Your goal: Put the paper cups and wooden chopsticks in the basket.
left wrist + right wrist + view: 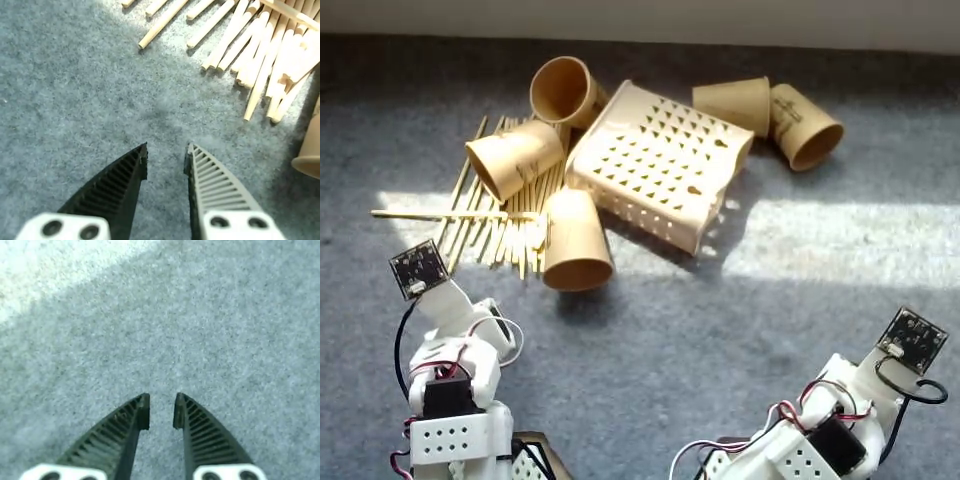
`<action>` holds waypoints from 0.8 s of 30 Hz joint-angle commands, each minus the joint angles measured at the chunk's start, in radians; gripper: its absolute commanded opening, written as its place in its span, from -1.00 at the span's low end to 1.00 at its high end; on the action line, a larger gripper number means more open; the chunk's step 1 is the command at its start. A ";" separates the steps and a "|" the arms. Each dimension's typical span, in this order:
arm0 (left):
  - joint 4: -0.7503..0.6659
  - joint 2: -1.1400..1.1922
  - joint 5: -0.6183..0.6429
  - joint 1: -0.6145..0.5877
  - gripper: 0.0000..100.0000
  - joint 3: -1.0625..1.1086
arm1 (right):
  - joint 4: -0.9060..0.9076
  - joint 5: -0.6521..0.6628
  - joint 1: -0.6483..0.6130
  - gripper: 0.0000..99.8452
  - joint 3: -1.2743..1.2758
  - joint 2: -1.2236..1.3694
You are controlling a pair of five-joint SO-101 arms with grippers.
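The left gripper (pixel 167 147) and the right gripper (pixel 161 399) sit well away from the basket (pixel 655 165), each with its tips a little apart.

Grey carpet (pixel 720 340) carries a basket (pixel 655 160), scattered paper cups (pixel 805 125) and wooden chopsticks (pixel 470 215).

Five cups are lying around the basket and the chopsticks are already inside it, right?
No. The chopsticks are not inside the basket; they lie on the carpet beside it, as the high view shows. The five cups do lie around it.
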 commanded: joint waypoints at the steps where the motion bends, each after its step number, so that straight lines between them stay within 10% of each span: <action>1: 0.003 0.001 0.003 0.015 -0.71 0.022 | 0.004 -0.015 0.013 -0.81 0.128 0.013; 24: 0.032 -0.007 0.002 0.015 -0.71 0.022 | 0.094 -0.015 0.013 -0.81 0.128 0.008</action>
